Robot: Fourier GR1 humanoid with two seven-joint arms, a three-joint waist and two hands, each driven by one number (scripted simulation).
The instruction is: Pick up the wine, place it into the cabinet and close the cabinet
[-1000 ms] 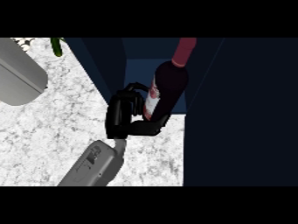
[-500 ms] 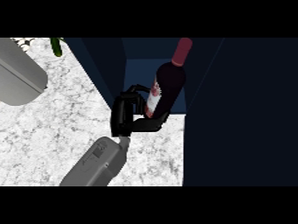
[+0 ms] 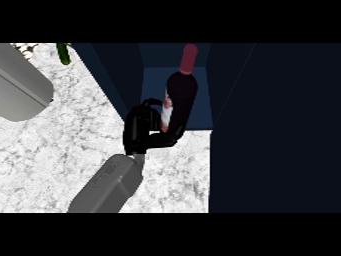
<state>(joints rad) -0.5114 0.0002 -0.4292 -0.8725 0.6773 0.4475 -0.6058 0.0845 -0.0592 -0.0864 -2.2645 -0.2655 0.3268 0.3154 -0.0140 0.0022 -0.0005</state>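
Observation:
A dark wine bottle (image 3: 181,90) with a red neck and a pale label stands nearly upright at the mouth of the dark blue cabinet (image 3: 152,80). Its base is at the front edge of the cabinet floor. My right hand (image 3: 139,131) is shut on the bottle's lower body from the left, thumb curled under it. The right forearm comes in from the lower edge. The cabinet's door (image 3: 284,130) stands open as a large dark panel to the right. Of the left arm nothing shows; a large grey object stands at the upper left.
White marbled counter (image 3: 47,165) fills the left and lower middle. A small green thing (image 3: 64,53) lies at the counter's far edge, left of the cabinet. The cabinet's left wall (image 3: 114,75) runs close beside my hand.
The bottle has moved a little left and farther into the cabinet opening, standing straighter. My right hand went with it. The grey object at the upper left has not moved.

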